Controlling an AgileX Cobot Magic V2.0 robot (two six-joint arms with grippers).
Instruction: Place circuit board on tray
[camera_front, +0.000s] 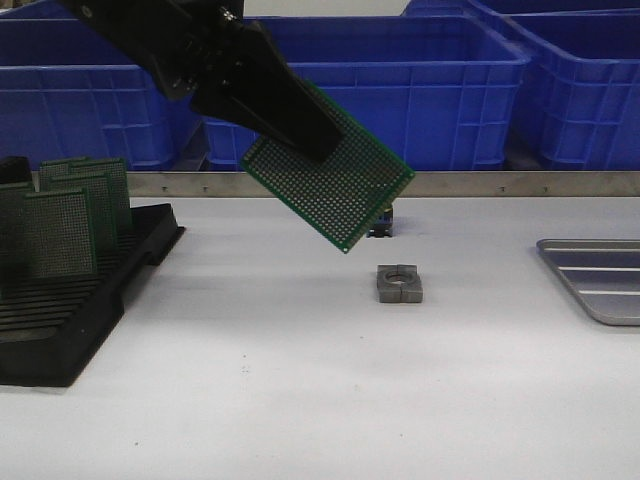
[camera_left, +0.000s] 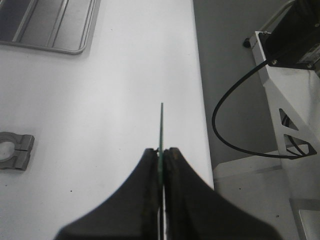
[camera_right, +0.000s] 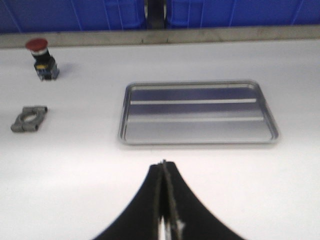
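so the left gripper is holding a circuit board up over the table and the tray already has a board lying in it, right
Not quite. The left gripper does hold the circuit board above the table, but the tray has no board in it: the right wrist view shows only its bare ribbed bottom.

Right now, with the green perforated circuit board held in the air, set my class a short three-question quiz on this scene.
1. True or false: the green perforated circuit board already lies on the silvery ribbed metal tray.
2. Which gripper holds the board? A left B right
3. Fill in: the grey metal clamp block lies on the ___ table.

Key: 1 false; 2 A; 3 white.
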